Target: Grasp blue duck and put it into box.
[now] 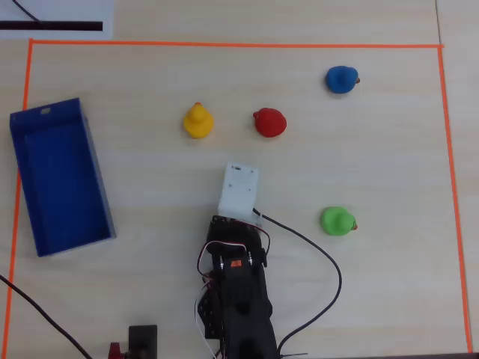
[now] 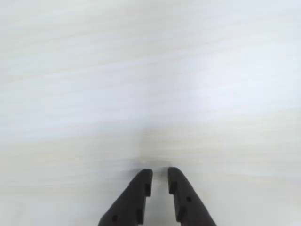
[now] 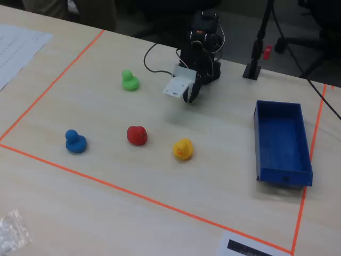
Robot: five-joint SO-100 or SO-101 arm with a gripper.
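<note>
The blue duck [image 1: 341,79] sits on the pale wooden table at the far right in the overhead view and at the near left in the fixed view [image 3: 75,142]. The dark-blue box [image 1: 60,187] lies open and empty at the left of the overhead view and at the right of the fixed view [image 3: 282,141]. My gripper [image 2: 160,175] hangs just above bare table near the arm base [image 3: 191,97], far from both. Its black jaws stand nearly together with only a narrow slit and hold nothing. In the overhead view the white camera block [image 1: 238,191] hides the fingers.
A yellow duck [image 1: 197,121], a red duck [image 1: 270,123] and a green duck [image 1: 337,221] stand on the table. Orange tape [image 1: 224,45] frames the work area. A black cable [image 1: 322,254] loops right of the arm. A black stand [image 3: 253,69] is behind the box.
</note>
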